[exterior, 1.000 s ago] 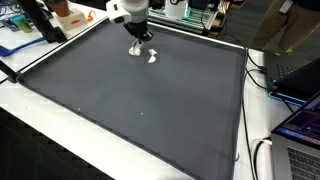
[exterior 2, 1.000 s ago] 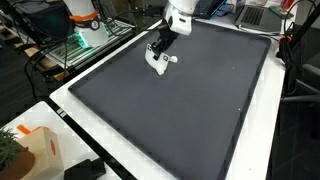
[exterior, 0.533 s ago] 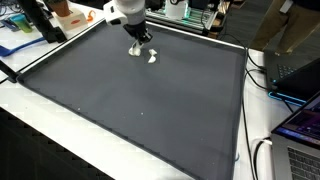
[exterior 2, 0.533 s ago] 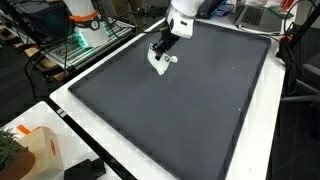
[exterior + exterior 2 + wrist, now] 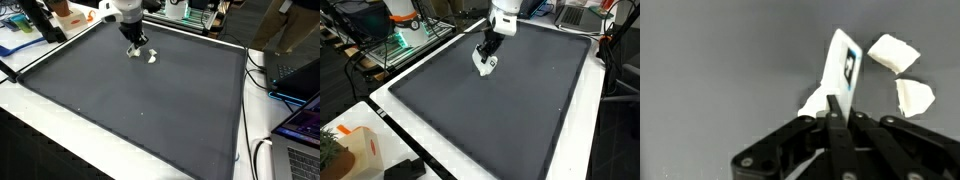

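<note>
**Thin card pinched near the mat's far edge**

In the wrist view the gripper [image 5: 833, 118] is seen with its jaws pressed together on the lower edge of a thin white card [image 5: 843, 65]. The card bears a dark printed patch and is held upright, slightly tilted. The card is placed over the dark mat [image 5: 140, 110], close to the mat's far edge, as both exterior views confirm. Whether its lower end is touching the mat or is just clear of it cannot be told.

Two white scraps [image 5: 892, 52] [image 5: 914, 96] are lying on the mat in that same far strip, and a third pale piece is partly hidden behind the fingers.

The step in hand is judged to be a grasp already made, with the card at the point of being carried. A firm pinch is called for in any next move, since so little of the card is gripped. A straight rise off the mat is also needed, so that the scraps are not swept along.
</note>
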You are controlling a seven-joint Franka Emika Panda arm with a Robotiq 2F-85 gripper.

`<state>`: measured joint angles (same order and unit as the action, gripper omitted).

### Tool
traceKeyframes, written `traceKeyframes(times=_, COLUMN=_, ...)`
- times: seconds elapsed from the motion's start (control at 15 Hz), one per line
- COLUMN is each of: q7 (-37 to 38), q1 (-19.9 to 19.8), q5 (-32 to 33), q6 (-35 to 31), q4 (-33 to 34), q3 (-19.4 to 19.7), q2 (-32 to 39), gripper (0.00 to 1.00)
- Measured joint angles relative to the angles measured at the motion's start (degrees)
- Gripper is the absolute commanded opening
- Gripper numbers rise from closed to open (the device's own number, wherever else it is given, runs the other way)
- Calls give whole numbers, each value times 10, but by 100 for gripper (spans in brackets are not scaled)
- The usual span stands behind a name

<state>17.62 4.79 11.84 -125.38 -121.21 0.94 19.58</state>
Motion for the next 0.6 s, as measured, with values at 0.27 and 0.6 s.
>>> traceKeyframes(times=0.27, q7=16, q1=0, q5=0, q6=-12, q4=7, q3=4, q2=5, gripper=1)
traceKeyframes(times=0.6, q7=80, q1=11, q5=11, q6=9, q4=30, q3=16, q2=17, gripper=1)
